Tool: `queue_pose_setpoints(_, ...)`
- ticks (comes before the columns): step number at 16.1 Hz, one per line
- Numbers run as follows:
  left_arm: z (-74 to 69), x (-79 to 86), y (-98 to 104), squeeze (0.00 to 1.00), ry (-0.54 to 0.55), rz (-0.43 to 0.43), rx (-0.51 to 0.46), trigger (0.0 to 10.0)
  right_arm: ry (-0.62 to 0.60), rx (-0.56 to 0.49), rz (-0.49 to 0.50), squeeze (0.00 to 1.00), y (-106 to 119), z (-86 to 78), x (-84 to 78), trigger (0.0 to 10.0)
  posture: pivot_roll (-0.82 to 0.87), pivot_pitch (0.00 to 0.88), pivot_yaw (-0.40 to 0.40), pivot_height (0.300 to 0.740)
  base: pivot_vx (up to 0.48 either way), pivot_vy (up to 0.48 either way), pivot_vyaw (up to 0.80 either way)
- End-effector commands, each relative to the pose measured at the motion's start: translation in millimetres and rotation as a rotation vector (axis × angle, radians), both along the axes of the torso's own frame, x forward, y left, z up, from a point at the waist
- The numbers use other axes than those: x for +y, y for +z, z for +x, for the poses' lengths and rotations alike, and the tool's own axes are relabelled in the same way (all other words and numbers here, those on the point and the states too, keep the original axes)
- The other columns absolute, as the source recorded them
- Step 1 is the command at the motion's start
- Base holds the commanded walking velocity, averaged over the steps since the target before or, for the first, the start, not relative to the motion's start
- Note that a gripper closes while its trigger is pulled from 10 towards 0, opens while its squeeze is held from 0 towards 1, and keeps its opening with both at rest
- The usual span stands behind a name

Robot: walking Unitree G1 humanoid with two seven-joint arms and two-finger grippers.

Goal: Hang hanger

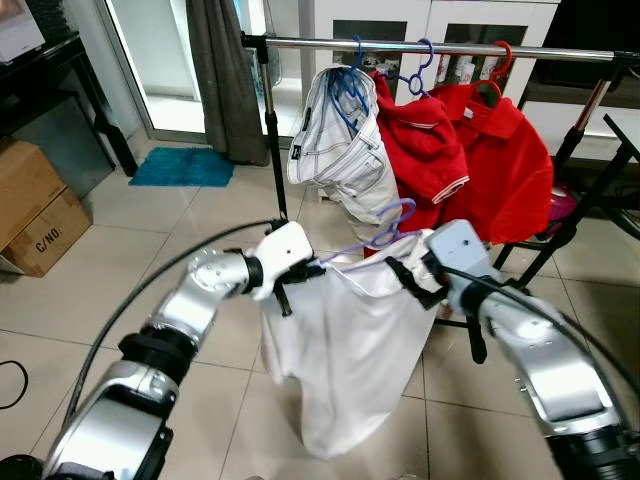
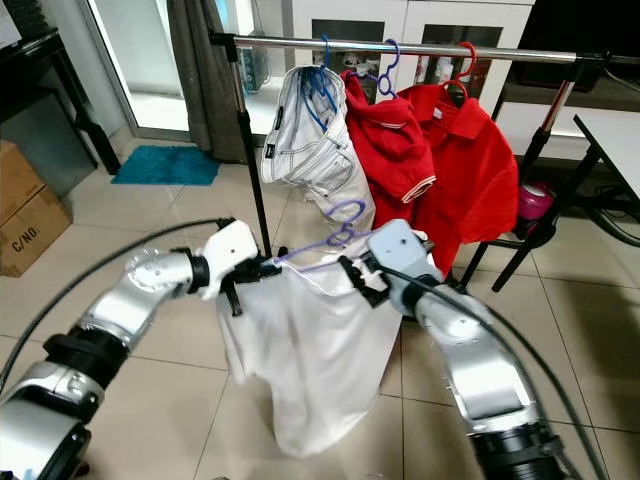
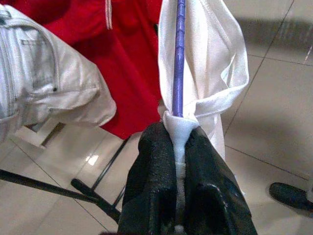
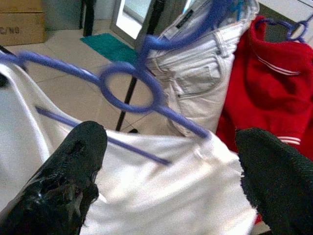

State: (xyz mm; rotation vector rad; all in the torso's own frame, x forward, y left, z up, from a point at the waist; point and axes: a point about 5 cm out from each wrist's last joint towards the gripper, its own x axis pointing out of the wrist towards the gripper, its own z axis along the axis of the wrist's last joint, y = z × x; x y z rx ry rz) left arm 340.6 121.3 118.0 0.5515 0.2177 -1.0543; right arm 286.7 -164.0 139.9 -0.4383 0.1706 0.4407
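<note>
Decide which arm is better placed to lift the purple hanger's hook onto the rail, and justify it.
Left, probably. The left gripper is shut on the purple hanger and white garment, so it controls them. The right gripper is open beside the hook, holding nothing. The rail lies above.

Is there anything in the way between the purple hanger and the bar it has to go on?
Mostly no. The purple hanger with the white cloth is below the rail. White jeans and red shirts hang further right, but the rail's left end looks free.
</note>
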Motion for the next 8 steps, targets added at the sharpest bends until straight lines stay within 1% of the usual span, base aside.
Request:
queue_pose_setpoints(1, 3.1, 4.8, 11, 0.0, -0.024, -0.005, -0.034, 0.0, 0.002, -0.004, 0.009, 0.0, 4, 0.1, -11.1, 10.0, -0.23, 0.0, 0.063, 0.74, 0.0, 0.0, 0.0)
queue_pose_setpoints(2, 0.2, 8.6, 11, 0.0, -0.085, 0.015, -0.03, 0.0, 0.041, -0.018, 0.036, 0.0, 12, 1.4, -17.9, 10.0, -0.23, 0.0, 0.064, 0.74, 0.0, 0.0, 0.0)
queue_pose_setpoints(3, -0.9, 9.2, 12, 0.0, -0.108, 0.011, -0.024, 0.0, 0.05, -0.028, 0.038, 0.0, 14, 2.4, -19.9, 10.0, -0.23, 0.0, 0.066, 0.74, 0.0, 0.0, 0.0)
queue_pose_setpoints(4, -5.8, 11.3, 15, 0.0, -0.192, -0.004, 0.004, 0.0, 0.092, -0.042, 0.074, 0.0, 25, 5.9, -26.3, 10.0, -0.23, 0.0, 0.067, 0.74, 0.0, 0.0, 0.0)
queue_pose_setpoints(5, -7.7, 12.3, 15, 0.0, -0.22, -0.007, 0.014, 0.0, 0.107, -0.047, 0.084, 0.0, 28, 7.0, -28.6, 10.0, -0.23, 0.0, 0.066, 0.74, 0.0, 0.0, 0.0)
queue_pose_setpoints(6, -11.2, 16.3, 17, 0.0, -0.27, -0.01, 0.029, 0.0, 0.219, -0.031, 0.118, 0.0, 35, 4.3, -30.0, 10.0, -0.23, 0.0, 0.062, 0.74, 0.0, 0.0, 0.0)
queue_pose_setpoints(7, -13.7, 19.1, 19, 0.0, -0.305, -0.022, 0.038, 0.0, 0.345, 0.002, 0.117, 0.0, 35, -1.4, -29.3, 10.0, -0.23, 0.0, 0.06, 0.74, 0.0, 0.0, 0.0)
queue_pose_setpoints(8, -14.3, 19.7, 20, 0.0, -0.316, -0.028, 0.04, 0.0, 0.384, 0.016, 0.109, 0.0, 35, -3.4, -29.3, 10.0, -0.23, 0.0, 0.058, 0.74, 0.0, 0.0, 0.0)
